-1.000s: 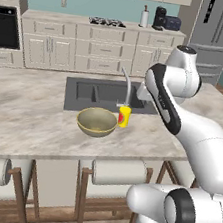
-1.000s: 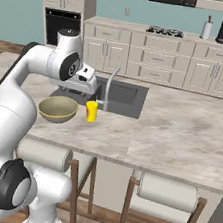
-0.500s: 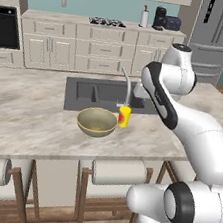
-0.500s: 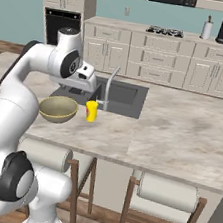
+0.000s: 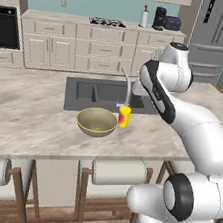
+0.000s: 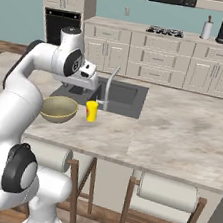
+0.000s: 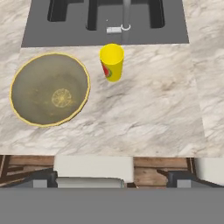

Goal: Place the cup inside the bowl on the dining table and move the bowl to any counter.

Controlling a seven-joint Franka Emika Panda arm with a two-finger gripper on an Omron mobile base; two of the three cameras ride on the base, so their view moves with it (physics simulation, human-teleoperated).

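- The white arm rises from the base, bends at a high elbow above the table's near edge and folds back down, so its hand hangs over the stool side of the dining table.
- The gripper sits above the table, up off the surface, over the area just in front of the bowl and cup; in the hand view the camera looks down on both from above.
- Its fingers stand spread wide apart, holding nothing and touching nothing.
- The cup stands upright on the marble, yellow with a red patch on its side, just in front of the dark sink and the base of the faucet.
- The bowl rests on the table just beside the cup, close but apart from it, open side up and with nothing inside.
- In the left base view the cup is to the right of the bowl; both sit near the table's front edge, above the stools.
- The counter runs along the teal back wall, well apart from the table.
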